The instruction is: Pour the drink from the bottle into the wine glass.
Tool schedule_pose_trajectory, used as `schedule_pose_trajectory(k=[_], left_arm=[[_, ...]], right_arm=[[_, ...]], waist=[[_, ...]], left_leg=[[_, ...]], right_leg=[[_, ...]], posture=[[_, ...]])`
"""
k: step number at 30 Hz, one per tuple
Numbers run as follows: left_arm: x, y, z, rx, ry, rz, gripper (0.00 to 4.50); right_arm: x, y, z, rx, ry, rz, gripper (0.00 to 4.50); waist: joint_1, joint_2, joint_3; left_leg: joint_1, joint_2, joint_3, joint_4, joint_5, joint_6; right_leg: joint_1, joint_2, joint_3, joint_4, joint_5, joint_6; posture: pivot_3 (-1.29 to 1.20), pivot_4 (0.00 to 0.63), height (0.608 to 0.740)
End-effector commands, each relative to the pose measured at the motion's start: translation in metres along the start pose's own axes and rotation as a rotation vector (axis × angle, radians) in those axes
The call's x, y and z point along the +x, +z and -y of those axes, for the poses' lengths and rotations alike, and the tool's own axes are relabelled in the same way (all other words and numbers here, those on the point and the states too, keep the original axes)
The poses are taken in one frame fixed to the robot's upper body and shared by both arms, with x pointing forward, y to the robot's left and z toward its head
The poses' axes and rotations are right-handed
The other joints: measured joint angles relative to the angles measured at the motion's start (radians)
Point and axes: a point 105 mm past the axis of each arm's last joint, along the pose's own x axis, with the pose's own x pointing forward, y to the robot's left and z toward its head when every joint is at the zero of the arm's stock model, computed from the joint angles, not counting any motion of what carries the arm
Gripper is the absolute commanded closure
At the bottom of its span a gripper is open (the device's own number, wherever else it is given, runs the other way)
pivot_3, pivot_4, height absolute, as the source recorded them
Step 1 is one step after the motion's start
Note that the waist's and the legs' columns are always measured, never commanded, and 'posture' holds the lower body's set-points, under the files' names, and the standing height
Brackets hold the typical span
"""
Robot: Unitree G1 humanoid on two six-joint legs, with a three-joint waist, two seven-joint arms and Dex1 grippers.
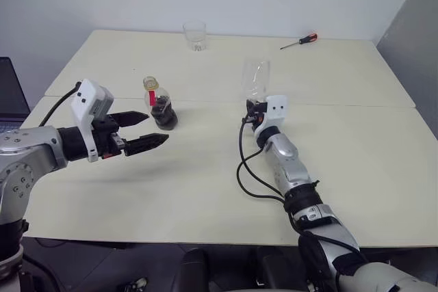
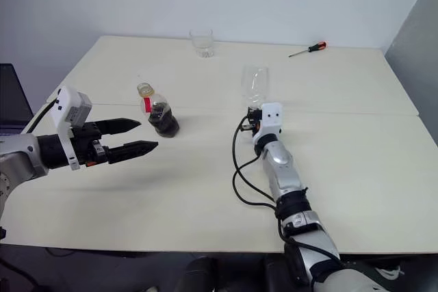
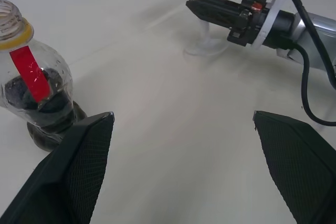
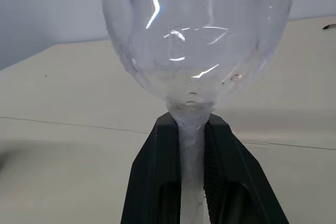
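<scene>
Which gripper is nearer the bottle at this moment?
Left. The left gripper hovers open just beside the bottle, not touching it. The right gripper is well off to the side, shut on the wine glass stem.

Stem visible, rims cut off

The wine glass (image 4: 194,40) loses its rim past the right wrist view's upper edge, and its stem shows plainly between the shut jaws. In the left wrist view its bowl is cropped. A dark laptop-like object (image 1: 10,97) is cut by the head view's left edge.
</scene>
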Motion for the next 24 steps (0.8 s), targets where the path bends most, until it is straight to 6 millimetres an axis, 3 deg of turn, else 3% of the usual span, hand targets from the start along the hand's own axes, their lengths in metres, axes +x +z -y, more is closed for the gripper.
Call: schedule_pose_trajectory(k=[1,16,19,24], left_arm=[[-0.003,0.012,-0.002,0.054,0.009,0.025,0.0],[-0.004,0.011,-0.006,0.063,0.014,0.021,0.0],[-0.005,0.012,-0.008,0.06,0.018,0.022,0.0],[-0.018,0.01,-0.022,0.052,0.071,0.01,0.0]], right_arm=[[-0.012,-0.01,0.003,-0.053,0.016,-0.047,4.24],[-0.03,-0.02,-0.017,-0.126,0.195,-0.109,4.26],[-0.027,-0.015,-0.02,-0.117,0.21,-0.103,4.26],[-0.012,0.018,-0.037,-0.104,0.258,-0.024,4.26]], waist=[[0.0,0.0,0.0],[-0.002,-0.001,-0.001],[-0.004,-0.001,-0.001],[-0.01,-0.001,0.0]], left_leg=[[0.0,0.0,0.0,0.0,0.0,0.0],[0.006,0.0,0.002,0.0,0.0,0.0],[0.006,0.0,0.002,0.0,0.0,0.0],[0.007,0.0,0.003,0.0,0.0,0.0]], right_leg=[[0.0,0.0,0.0,0.0,0.0,0.0],[0.0,0.005,0.003,0.005,-0.001,0.001],[0.0,0.005,0.003,0.006,-0.001,0.0],[-0.001,0.005,0.004,0.008,-0.001,0.0]], posture=[[0.0,0.15,0.74],[0.0,0.15,0.74],[0.0,0.15,0.74],[0.0,0.15,0.74]])
